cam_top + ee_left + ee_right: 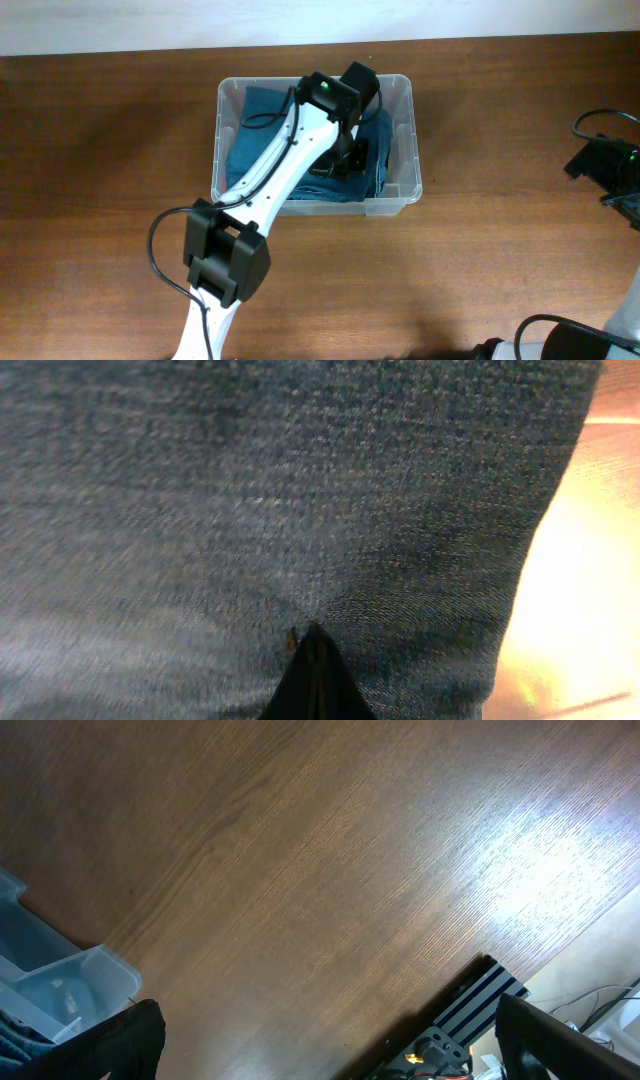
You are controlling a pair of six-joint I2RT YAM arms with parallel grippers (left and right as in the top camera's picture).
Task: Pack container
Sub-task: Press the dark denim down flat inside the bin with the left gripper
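Note:
The clear plastic container [404, 130] stands at the back middle of the table. A blue denim cloth [262, 140] lies folded inside it. My left gripper [345, 150] reaches down into the container over the cloth. In the left wrist view the denim cloth [250, 510] fills the frame, and the left gripper's [315, 628] fingers are pressed together, pinching a pucker of it. My right gripper [330, 1050] is open and empty over bare table, far right of the container, whose corner [60, 980] shows at the lower left of the right wrist view.
The wooden table [100, 150] extends left, right and in front of the container. My right arm [610, 165] and its black cables sit at the right table edge. A black striped fixture [480, 1005] lies at the table's edge.

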